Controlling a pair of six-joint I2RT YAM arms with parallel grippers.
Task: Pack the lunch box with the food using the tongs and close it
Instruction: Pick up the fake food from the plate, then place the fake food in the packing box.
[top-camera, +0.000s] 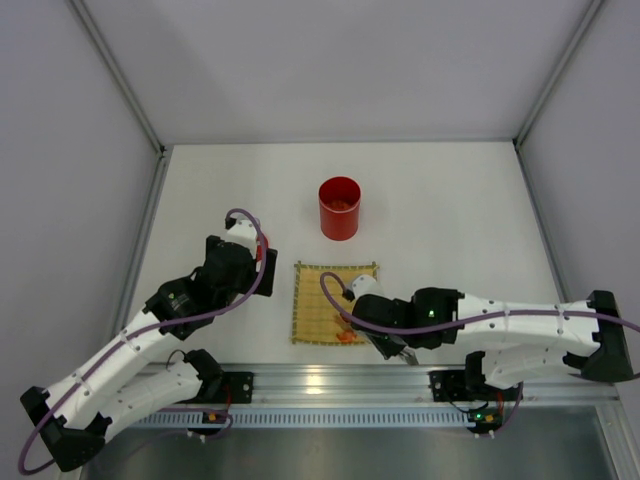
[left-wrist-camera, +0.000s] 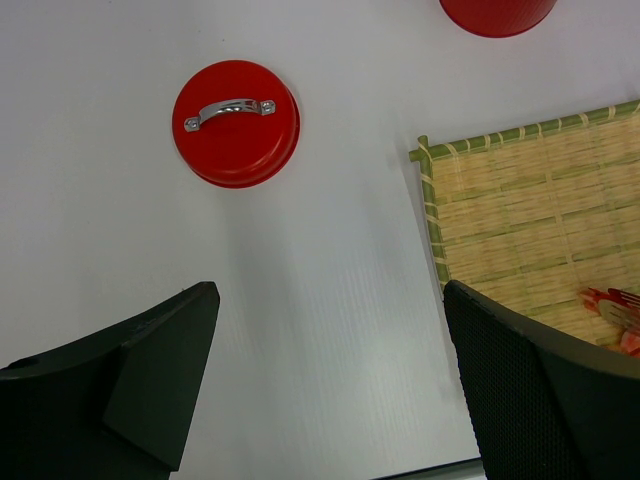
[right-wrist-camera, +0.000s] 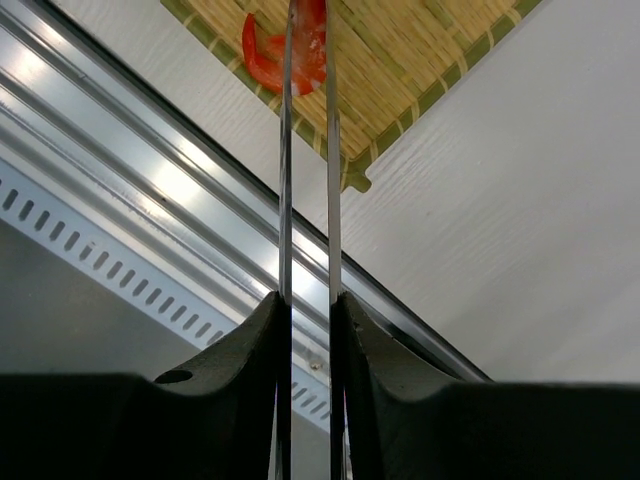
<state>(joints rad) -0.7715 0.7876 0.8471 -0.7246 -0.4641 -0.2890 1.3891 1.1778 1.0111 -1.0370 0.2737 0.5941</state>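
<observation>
Right hand (right-wrist-camera: 308, 310) clamped on tongs (right-wrist-camera: 286, 200), tips squeezing red food (right-wrist-camera: 258, 62) on mat (right-wrist-camera: 400, 60). Box (top-camera: 340, 218) open, apparently part-filled; lid (left-wrist-camera: 236, 140) on desk (left-wrist-camera: 330, 220). Left hand (left-wrist-camera: 330, 300) apart, empty. Closing outstanding.

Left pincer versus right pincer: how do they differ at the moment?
The left pincer is wide open and empty; the right pincer is shut on the tongs. The left pincer hangs above the table near the red lid; the right pincer points the tongs at red food on the bamboo mat. Both are black.
</observation>
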